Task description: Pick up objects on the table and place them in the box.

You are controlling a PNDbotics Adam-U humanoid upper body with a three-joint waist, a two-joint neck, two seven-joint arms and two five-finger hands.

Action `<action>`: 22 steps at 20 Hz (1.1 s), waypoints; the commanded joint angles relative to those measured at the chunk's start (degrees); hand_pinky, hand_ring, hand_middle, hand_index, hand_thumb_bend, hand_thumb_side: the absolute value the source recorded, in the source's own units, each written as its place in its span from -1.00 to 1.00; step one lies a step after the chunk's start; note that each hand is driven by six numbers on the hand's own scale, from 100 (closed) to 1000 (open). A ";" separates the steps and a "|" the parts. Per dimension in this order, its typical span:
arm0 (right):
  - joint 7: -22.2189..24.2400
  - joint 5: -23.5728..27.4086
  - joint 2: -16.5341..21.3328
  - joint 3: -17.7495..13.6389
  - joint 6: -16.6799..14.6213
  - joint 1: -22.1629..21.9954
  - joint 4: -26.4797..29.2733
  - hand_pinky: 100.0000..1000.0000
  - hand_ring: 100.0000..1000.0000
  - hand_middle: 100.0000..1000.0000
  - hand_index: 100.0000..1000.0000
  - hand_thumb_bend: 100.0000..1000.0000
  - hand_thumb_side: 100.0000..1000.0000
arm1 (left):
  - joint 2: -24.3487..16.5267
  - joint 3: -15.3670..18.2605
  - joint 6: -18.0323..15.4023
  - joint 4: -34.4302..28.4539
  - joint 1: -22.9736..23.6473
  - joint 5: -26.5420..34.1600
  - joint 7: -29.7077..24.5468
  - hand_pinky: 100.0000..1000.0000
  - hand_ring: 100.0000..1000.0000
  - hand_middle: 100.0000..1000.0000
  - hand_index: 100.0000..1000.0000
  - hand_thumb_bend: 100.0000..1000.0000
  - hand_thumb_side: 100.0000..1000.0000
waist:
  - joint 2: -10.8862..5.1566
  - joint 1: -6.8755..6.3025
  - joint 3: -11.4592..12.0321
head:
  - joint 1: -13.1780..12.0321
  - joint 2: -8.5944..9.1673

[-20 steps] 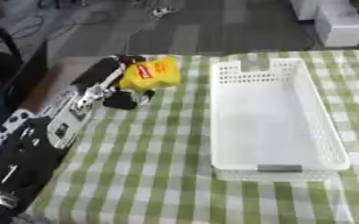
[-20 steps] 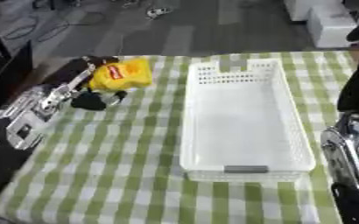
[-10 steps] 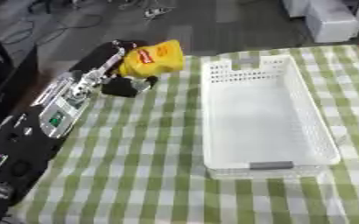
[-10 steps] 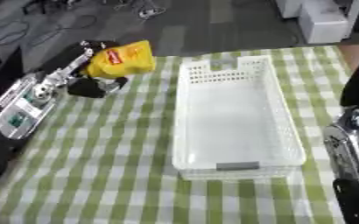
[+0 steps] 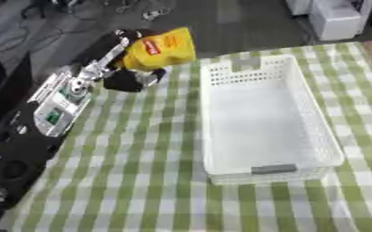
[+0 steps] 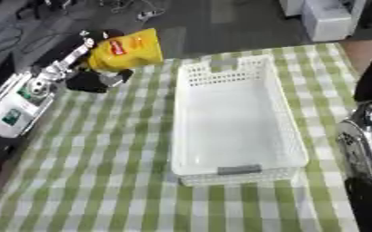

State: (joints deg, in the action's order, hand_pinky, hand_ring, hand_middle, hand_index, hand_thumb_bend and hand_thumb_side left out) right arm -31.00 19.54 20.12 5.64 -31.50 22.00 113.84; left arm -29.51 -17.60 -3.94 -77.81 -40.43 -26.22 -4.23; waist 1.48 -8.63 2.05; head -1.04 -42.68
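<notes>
You are mid-carry: your left robot hand grips the yellow mustard bottle, upper left of frame, beside the white box (empty). Next, swing rightward over the box and release.

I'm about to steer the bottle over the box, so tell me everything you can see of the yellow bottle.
The yellow object is a glossy plastic mustard bottle with a red label on its face; the print is unreadable. It is tilted, one corner pointing up and right. The left hand has it in its dark fingers, raised at the table's far left corner. It sits left of the white box, near the far end, not yet over it.
</notes>
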 commanded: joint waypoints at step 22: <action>1.37 3.86 -2.54 0.27 0.73 5.45 0.75 -0.42 -0.11 -0.04 0.16 -1.00 0.48 | 3.61 -4.38 -6.70 -0.15 -2.72 -1.70 -0.59 -1.00 -1.00 -1.00 -0.76 -1.00 -0.20 | 0.28 -0.88 -4.91 | -8.99 3.11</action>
State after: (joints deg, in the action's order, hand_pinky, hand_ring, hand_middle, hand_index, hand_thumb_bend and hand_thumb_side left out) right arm -29.83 23.15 17.59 6.00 -30.85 26.21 113.84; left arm -25.47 -22.18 -9.75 -77.93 -41.91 -27.40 -5.23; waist 2.30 -9.86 -2.83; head -9.21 -40.39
